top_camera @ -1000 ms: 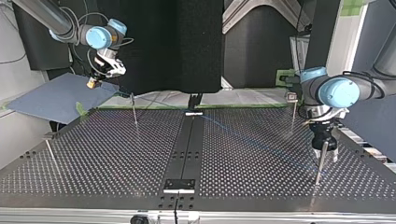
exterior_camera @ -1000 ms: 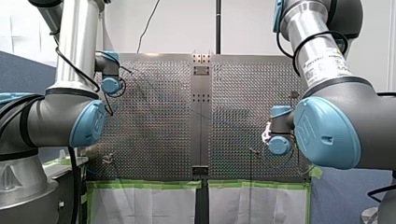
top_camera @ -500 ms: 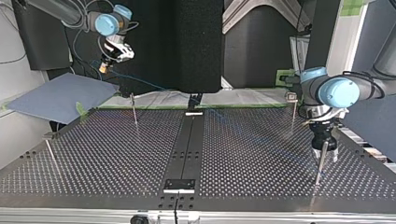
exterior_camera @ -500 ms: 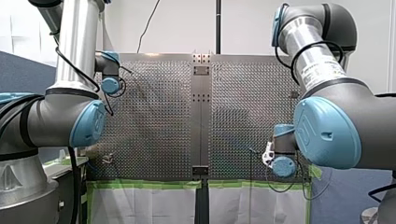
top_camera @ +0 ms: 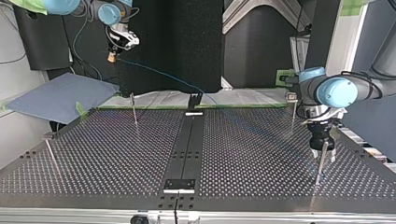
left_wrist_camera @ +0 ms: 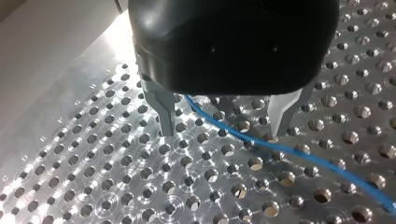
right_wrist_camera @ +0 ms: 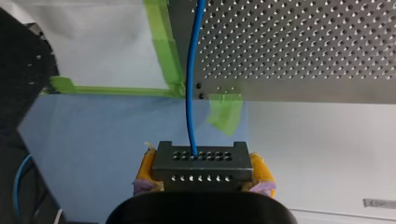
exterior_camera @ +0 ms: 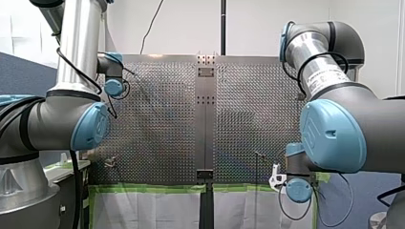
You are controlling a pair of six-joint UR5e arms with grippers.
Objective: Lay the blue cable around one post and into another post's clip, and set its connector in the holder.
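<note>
My right gripper [right_wrist_camera: 201, 173] is shut, its yellow pads clamping the black connector [right_wrist_camera: 201, 163]. The blue cable [right_wrist_camera: 191, 79] leaves the connector and runs straight to the perforated table [right_wrist_camera: 299, 51]. In the top view that gripper [top_camera: 112, 55] hangs high beyond the table's far left corner, and the cable [top_camera: 163, 77] slants down from it to the far edge. My left gripper [left_wrist_camera: 223, 123] stands open just above the table, with the cable [left_wrist_camera: 289, 151] lying between its metal fingers [left_wrist_camera: 163, 114]. In the top view it [top_camera: 322, 153] is just behind a thin post [top_camera: 318, 170] at the right.
More thin posts stand at the top view's far left [top_camera: 134, 111], near left [top_camera: 51, 157] and far right, the last one with a clip [top_camera: 292, 97] on top. A black centre strip [top_camera: 187, 144] carries a small bracket [top_camera: 179, 185]. A blue sheet [top_camera: 60, 95] lies off the far left corner.
My right gripper has carried the connector up and rightward in the top view, out past the table's edge, and the cable now rises clear of the table. My left arm has not moved.
</note>
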